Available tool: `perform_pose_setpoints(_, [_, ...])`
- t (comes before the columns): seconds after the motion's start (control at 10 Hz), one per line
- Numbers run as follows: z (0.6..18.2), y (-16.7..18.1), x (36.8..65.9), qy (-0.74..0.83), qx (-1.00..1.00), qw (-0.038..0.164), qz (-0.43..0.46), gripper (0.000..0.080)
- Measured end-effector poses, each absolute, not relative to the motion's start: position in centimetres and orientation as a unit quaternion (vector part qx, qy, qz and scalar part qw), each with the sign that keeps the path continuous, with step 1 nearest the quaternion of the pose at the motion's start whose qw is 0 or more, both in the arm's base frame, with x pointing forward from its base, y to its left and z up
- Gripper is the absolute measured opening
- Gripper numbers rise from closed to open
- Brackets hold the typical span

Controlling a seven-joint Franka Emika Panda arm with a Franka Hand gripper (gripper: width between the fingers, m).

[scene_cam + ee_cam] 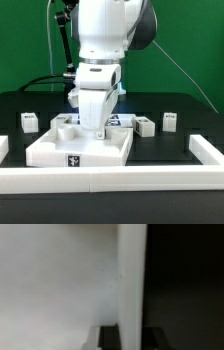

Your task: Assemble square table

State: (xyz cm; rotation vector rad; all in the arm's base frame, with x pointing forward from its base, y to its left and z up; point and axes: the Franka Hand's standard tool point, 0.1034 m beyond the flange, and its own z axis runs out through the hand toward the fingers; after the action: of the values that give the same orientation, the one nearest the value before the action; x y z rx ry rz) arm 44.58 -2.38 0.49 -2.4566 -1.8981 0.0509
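Square tabletop [80, 150] lies flat on the counter [190, 108], rim up. It sits left of centre along the counter's near edge as the exterior view has it, just behind the white border bar [110, 178]. One tag shows on its near wall.

Arm is down over the slab's far edge. In the wrist view the raised rim runs straight between the fingers [108, 338], white slab floor on one side and black counter on the other. I read the fingers as clenched on that rim wall, a thin pinch with nothing else in them.

Loose legs stand apart from the slab towards the counter's far side: two [28, 122] at the exterior view's left and two [147, 125] [171, 121] at its right. None is fitted yet, so I judge the task to be at an early stage.

Step in hand, as I judge it, is shifting the slab by its rim to seat it for the leg work.

Notes for doing it well:
- Slide it, don't lift it. A pinch on one edge of a wide slab will let it droop or swing.
- Go slowly and in a straight line. The rim is narrow and could slip out of the pads.
- Keep the wrist square to the rim so the slab does not turn about the grip.
- Mind the legs near the slab's far corners, which a sweep could knock over.
- Look for the near wall to lie flush along the border bar before letting go
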Motion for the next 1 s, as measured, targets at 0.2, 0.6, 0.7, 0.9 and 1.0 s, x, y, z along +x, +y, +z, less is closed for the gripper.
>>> perform_pose_setpoints(0.2, [0.5, -2.4, 44.6, -0.611, -0.791, 0.018, 0.016, 0.0057])
perform_pose_setpoints(0.6, [0.5, -2.2, 45.1, -0.651, -0.759, 0.015, 0.015, 0.0057])
perform_pose_setpoints(0.7, [0.6, -1.7, 45.3, -0.66, -0.751, 0.015, 0.016, 0.0057])
perform_pose_setpoints(0.9, [0.7, -0.9, 45.6, -0.68, -0.733, 0.013, 0.021, 0.0057])
perform_pose_setpoints(1.0, [0.7, -1.0, 45.7, -0.68, -0.733, 0.013, 0.023, 0.0057])
